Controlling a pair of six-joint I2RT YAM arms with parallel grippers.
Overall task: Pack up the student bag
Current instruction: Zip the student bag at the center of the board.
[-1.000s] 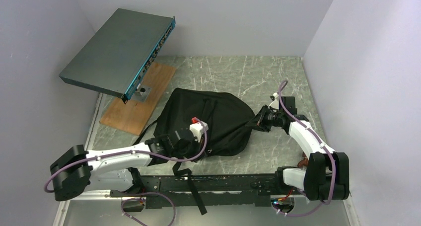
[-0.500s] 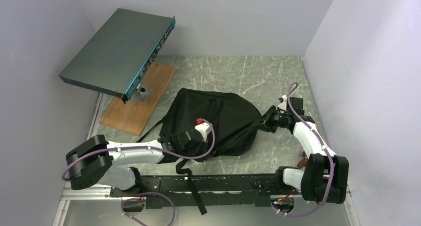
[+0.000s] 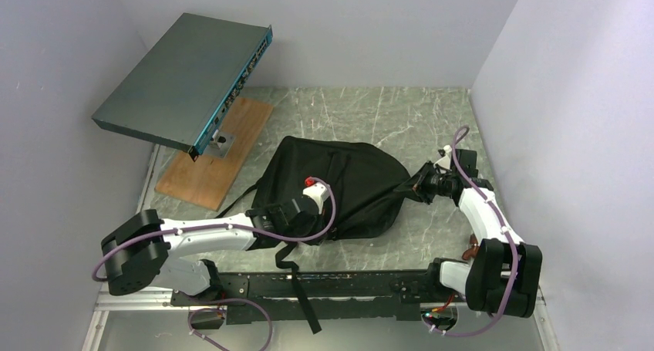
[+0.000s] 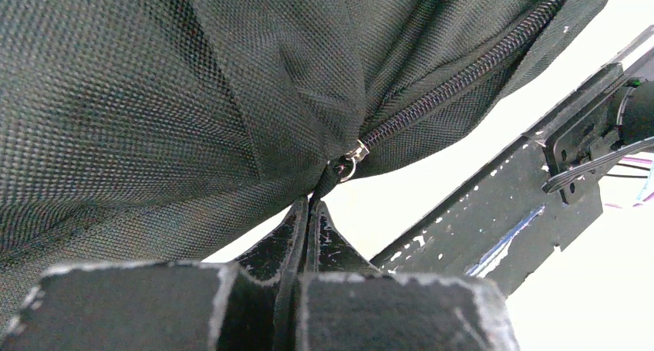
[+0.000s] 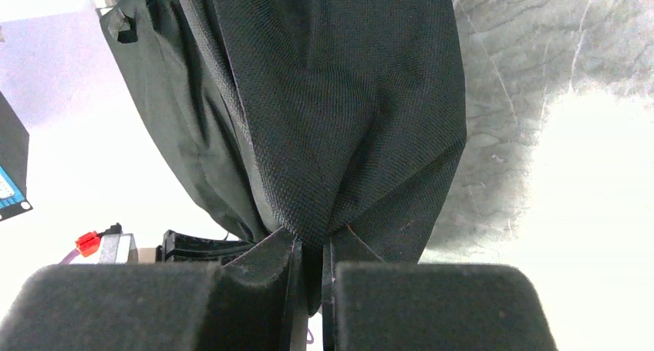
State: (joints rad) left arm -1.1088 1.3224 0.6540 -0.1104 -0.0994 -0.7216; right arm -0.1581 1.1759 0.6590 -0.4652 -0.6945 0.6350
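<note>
top: student bag (image 3: 347,177) lies mid-surface (image 3: 370,116), left tool (image 3: 279,214) at its near edge, right tool (image 3: 420,187) at its right end | left wrist: left tool pinched together on the zipper pull (image 4: 347,164), zip running up-right | right wrist: right tool clamped on a fold of student bag fabric

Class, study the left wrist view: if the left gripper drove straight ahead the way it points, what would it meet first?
The left gripper would meet the zip slider of the student bag at once; its jaws are shut on the pull attached to it.
</note>
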